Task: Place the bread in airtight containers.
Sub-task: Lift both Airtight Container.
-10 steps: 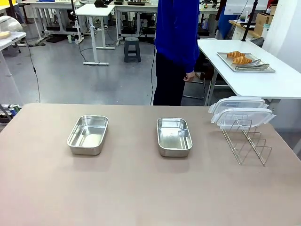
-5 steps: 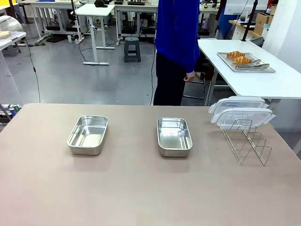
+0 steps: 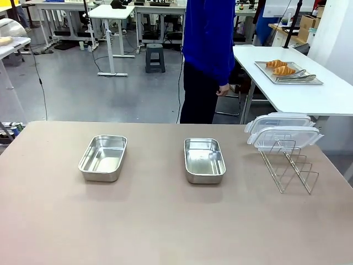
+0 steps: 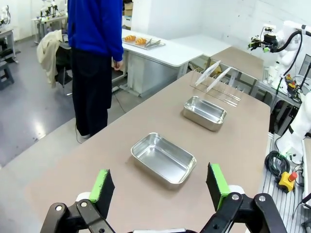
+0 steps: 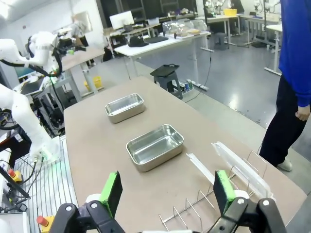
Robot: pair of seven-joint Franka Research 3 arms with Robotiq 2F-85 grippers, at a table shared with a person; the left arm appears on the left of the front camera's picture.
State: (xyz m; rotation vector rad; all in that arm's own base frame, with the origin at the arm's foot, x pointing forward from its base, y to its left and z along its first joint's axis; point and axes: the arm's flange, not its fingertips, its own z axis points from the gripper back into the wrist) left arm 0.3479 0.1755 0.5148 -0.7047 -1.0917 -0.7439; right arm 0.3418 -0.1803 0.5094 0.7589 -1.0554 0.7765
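Spreading across the front view, the table (image 3: pixel 165 226) is a plain, matte tan surface. The rack (image 3: pixel 289 168), thin wire, stands on it toward the right arm's side. Two clear lids (image 3: pixel 284 132) lean on the rack's far end, with a gap between them. The first pan (image 3: pixel 204 160) sits near the rack on its left-arm side, apart from it. The second pan (image 3: pixel 103 158) lies well beyond that, the same way from the rack. Both are shiny steel, uncovered and empty.

Behind the rack, a white side table (image 3: pixel 331 102) carries a flat tray (image 3: pixel 263 72). Two croissants (image 3: pixel 280 67) lie on it with tongs (image 3: pixel 298 76) just beside them. A person (image 3: pixel 208 38) in a blue top stands behind the rack toward the left-arm side, one hand (image 3: pixel 222 90) hanging by the side table's corner. Farther behind the rack are a glossy grey floor (image 3: pixel 110 94), a dark stool (image 3: pixel 155 58) and white desks (image 3: pixel 110 14). Cardboard boxes (image 3: pixel 310 23) beyond the tray carry print too small to read.

The left gripper (image 4: pixel 159 187) has its green pads wide apart with nothing between them, and the rack is far ahead of it. The right gripper (image 5: pixel 167 191) is likewise spread and empty, with the rack just ahead of it.
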